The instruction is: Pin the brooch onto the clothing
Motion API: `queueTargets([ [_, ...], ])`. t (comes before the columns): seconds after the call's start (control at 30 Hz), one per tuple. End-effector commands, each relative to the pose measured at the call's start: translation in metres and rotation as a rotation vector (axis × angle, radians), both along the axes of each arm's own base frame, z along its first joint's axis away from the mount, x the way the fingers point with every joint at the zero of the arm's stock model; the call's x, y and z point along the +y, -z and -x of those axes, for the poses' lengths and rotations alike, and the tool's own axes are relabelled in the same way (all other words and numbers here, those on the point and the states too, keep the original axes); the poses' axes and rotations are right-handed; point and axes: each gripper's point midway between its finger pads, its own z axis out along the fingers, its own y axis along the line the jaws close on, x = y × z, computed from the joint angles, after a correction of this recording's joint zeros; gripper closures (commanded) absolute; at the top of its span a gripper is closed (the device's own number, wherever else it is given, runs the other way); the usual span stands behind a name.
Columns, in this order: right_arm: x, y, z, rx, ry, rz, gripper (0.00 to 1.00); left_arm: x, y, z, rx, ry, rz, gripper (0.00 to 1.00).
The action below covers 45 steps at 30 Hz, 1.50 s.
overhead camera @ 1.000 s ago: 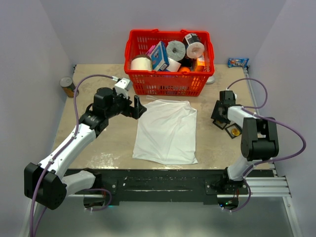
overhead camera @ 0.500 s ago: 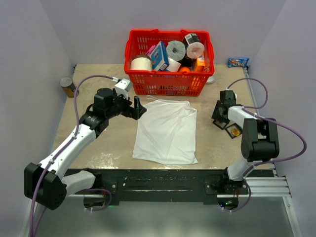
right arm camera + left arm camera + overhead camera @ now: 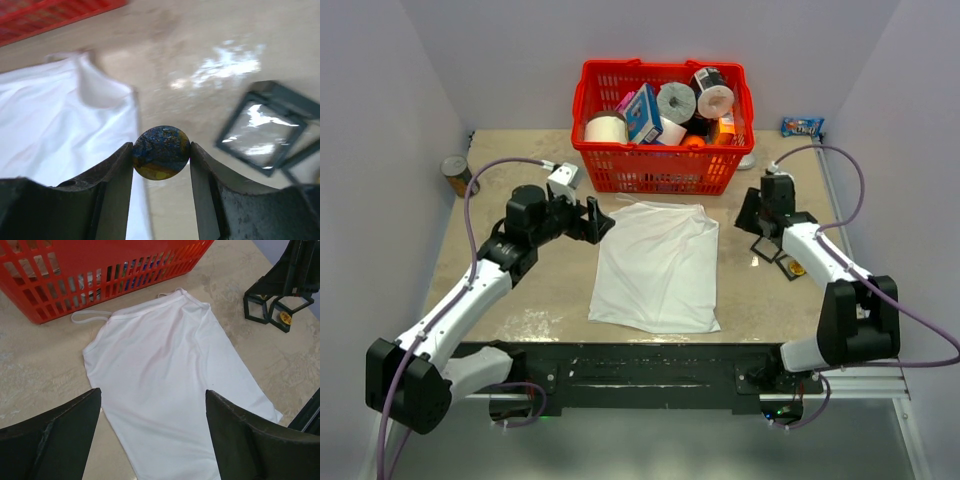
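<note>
- Left tool (image 3: 601, 221): black jaws spread wide and empty, beside the T-shirt's far left corner, over the beige mottled tabletop (image 3: 520, 290).
- T-shirt (image 3: 658, 265): white, thin soft cloth, lying flat mid-tabletop.
- Basket (image 3: 660, 172): red plastic lattice. Labels inside cannot be read.
- Right tool (image 3: 161, 156): clamped on the brooch (image 3: 161, 149), a round dark blue-grey disc mottled yellow, near the T-shirt's right edge.
- Square frames (image 3: 767, 248): black and glossy, on the tabletop.
</note>
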Motion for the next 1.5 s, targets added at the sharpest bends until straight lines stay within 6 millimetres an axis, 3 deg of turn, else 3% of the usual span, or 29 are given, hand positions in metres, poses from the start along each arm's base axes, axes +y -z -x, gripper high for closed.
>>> queueTargets([
  [0.0, 0.080, -0.032, -0.001, -0.087, -0.141, -0.155, 0.67, -0.012, -0.049, 0.001, -0.154, -0.045, 0.161, 0.14],
  [0.07, 0.104, -0.040, 0.000, -0.108, -0.163, -0.218, 0.67, -0.008, -0.043, 0.002, -0.200, -0.157, 0.164, 0.14],
  [0.1, 0.121, -0.046, 0.004, -0.117, -0.197, -0.238, 0.67, -0.028, -0.053, 0.013, -0.247, -0.128, 0.205, 0.14],
  [0.13, 0.130, -0.050, 0.005, -0.124, -0.198, -0.266, 0.67, -0.033, -0.036, 0.016, -0.236, -0.135, 0.201, 0.14],
  [0.17, 0.138, -0.055, 0.007, -0.135, -0.208, -0.281, 0.67, -0.036, -0.032, 0.016, -0.241, -0.159, 0.222, 0.14],
  [0.2, 0.152, -0.059, 0.010, -0.146, -0.234, -0.299, 0.67, -0.047, -0.041, 0.019, -0.278, -0.145, 0.278, 0.15],
  [0.23, 0.159, -0.063, 0.012, -0.150, -0.233, -0.324, 0.67, -0.052, -0.019, 0.017, -0.245, -0.149, 0.257, 0.15],
  [0.3, 0.175, -0.070, 0.017, -0.163, -0.261, -0.373, 0.67, -0.064, -0.019, 0.017, -0.266, -0.143, 0.292, 0.15],
  [0.33, 0.178, -0.071, 0.021, -0.163, -0.251, -0.408, 0.67, -0.071, -0.004, 0.016, -0.251, -0.132, 0.270, 0.15],
  [0.37, 0.184, -0.076, 0.021, -0.181, -0.259, -0.440, 0.67, -0.074, -0.001, 0.017, -0.261, -0.131, 0.269, 0.15],
  [0.4, 0.188, -0.079, 0.024, -0.184, -0.255, -0.467, 0.67, -0.082, -0.009, 0.021, -0.291, -0.113, 0.307, 0.15],
  [0.43, 0.189, -0.081, 0.026, -0.192, -0.253, -0.478, 0.67, -0.086, 0.002, 0.022, -0.282, -0.107, 0.300, 0.15],
  [0.77, 0.203, -0.094, 0.036, -0.204, -0.270, -0.522, 0.67, -0.120, -0.011, 0.026, -0.319, -0.059, 0.479, 0.17],
  [1.03, 0.205, -0.099, 0.043, -0.206, -0.278, -0.536, 0.67, -0.143, 0.006, 0.014, -0.268, -0.051, 0.474, 0.21],
  [1.47, 0.207, -0.104, 0.048, -0.209, -0.281, -0.553, 0.68, -0.165, 0.009, -0.003, -0.245, -0.058, 0.485, 0.34],
])
